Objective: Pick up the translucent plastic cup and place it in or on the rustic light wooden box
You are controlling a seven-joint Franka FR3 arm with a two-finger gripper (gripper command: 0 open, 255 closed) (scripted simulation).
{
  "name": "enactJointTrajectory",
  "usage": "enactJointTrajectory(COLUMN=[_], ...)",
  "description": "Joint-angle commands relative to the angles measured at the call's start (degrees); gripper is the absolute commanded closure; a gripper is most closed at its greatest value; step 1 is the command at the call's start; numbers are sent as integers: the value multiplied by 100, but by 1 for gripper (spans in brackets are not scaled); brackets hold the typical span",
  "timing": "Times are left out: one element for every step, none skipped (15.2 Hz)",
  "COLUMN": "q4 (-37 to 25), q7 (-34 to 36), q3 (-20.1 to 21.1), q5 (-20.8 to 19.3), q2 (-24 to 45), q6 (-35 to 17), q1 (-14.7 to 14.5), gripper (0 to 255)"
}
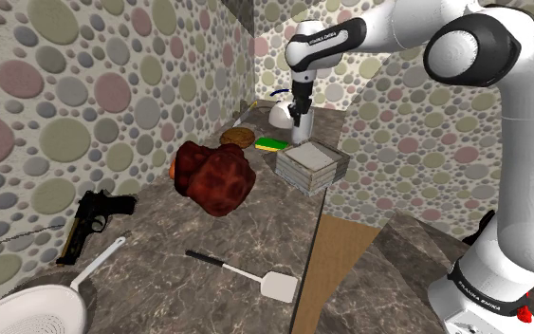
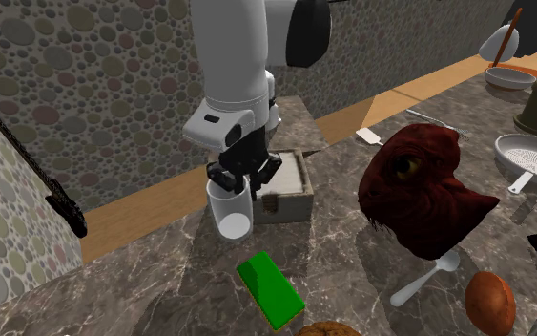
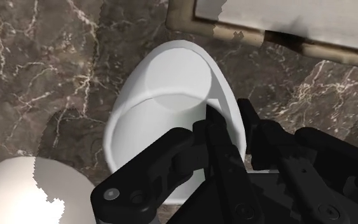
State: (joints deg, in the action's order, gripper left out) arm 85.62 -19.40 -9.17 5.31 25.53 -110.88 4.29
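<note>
Your gripper is clamped on the white cup's wall, one finger inside. The cup tilts just beside the box, which lies toward the countertop's wood-trimmed edge.

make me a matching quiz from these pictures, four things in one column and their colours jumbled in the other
Things:
1. cup
2. block
3. dinosaur head
4. pistol

Colours:
a. black
b. dark red
c. white
d. green

Pairs: 1-c, 2-d, 3-b, 4-a
</note>
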Motion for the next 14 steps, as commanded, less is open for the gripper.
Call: enactJointTrajectory(q4=[-114,-171,-229,-290,-352,-417,-483,-552,-623,-696,-772,-850,-930,-1013], q7=[5,9,12,16,19,22,25,29,31,34,37,40,43,45], q3=[-4,-6,-8,-9,-11,-12,-13,-15,-16,-17,-18,-19,-20,-21], q5=[-7,-10,-14,-17,-20,-22,-24,-26,-28,-30,-31,-32,-32,-33], q2=[-24,-37,-50,-61,-71,-79,-86,-92,-96,-98,-99,-99,-97,-93], q6=[136,206,277,348,420,493,566,640,715,791,867,945,1023,1102], q1=[4,5,6,8,9,11,13,15,18,20,23,26,30,34], gripper=[255,255,255,255,255,255,255,255,255,255,255,255,255,255])
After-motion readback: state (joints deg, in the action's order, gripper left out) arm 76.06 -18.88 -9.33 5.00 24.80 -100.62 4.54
